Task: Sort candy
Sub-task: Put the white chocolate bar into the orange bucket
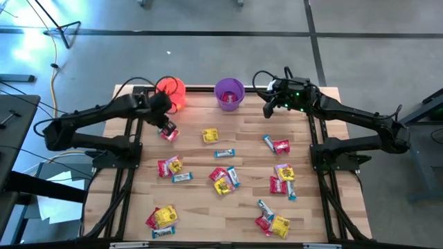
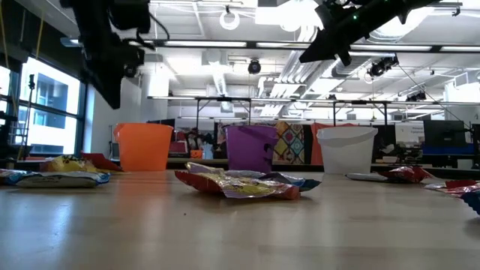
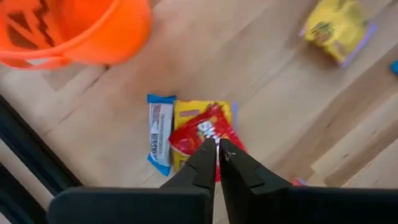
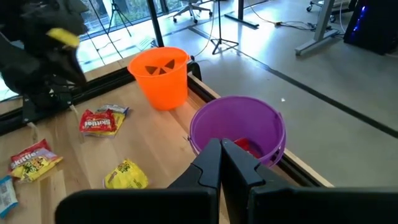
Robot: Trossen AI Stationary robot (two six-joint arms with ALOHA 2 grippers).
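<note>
Candy lies scattered over the wooden table: red, yellow and blue-and-white packets. A small heap lies near the orange cup: a red packet on top of a yellow one, beside a blue-and-white bar. My left gripper hangs shut above this heap, pointing steeply down, high over the table and holding nothing. My right gripper is shut and empty in the air by the purple cup, which has a red packet inside.
A white cup stands to the right of the purple cup at the table's far edge. More candy lies at mid-table, to the right and along the near edge. A dark rail borders the far edge.
</note>
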